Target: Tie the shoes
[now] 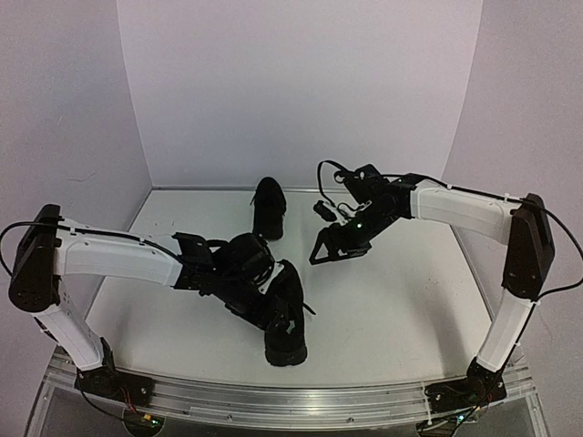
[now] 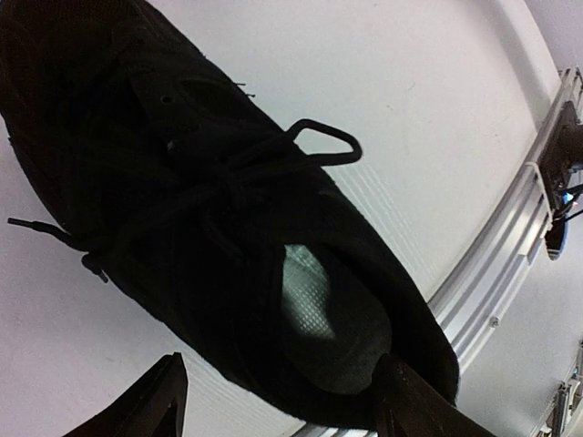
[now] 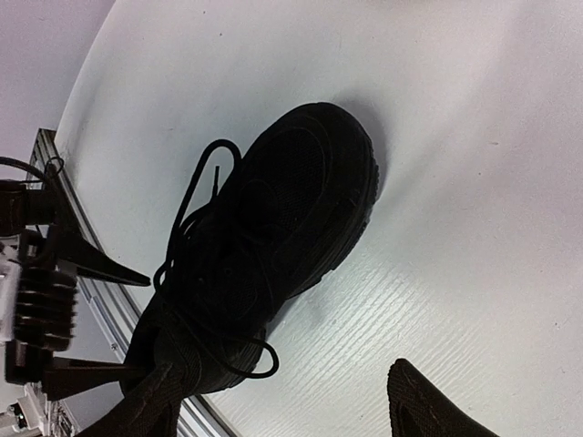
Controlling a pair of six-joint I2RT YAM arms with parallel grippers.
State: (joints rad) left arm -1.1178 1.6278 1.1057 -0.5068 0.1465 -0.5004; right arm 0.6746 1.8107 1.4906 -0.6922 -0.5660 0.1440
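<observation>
The near black shoe (image 1: 285, 319) lies at the table's front, heel toward the rail. In the left wrist view it (image 2: 209, 228) fills the frame, with a pale insole label (image 2: 305, 291), a lace loop (image 2: 323, 141) and a loose lace end (image 2: 36, 228). My left gripper (image 1: 276, 305) hangs open just over its heel opening, with its fingers (image 2: 146, 405) on either side and holding nothing. The second shoe (image 1: 268, 208) lies at the back middle. My right gripper (image 1: 332, 253) is open and empty above the table to the right of both shoes. Its view shows the near shoe (image 3: 264, 237) with a lace loop (image 3: 260, 360).
The aluminium rail (image 1: 301, 401) runs along the table's front edge, close behind the near shoe's heel (image 2: 510, 237). White walls enclose the back and sides. The left gripper's fingers (image 3: 91, 264) show at the left of the right wrist view.
</observation>
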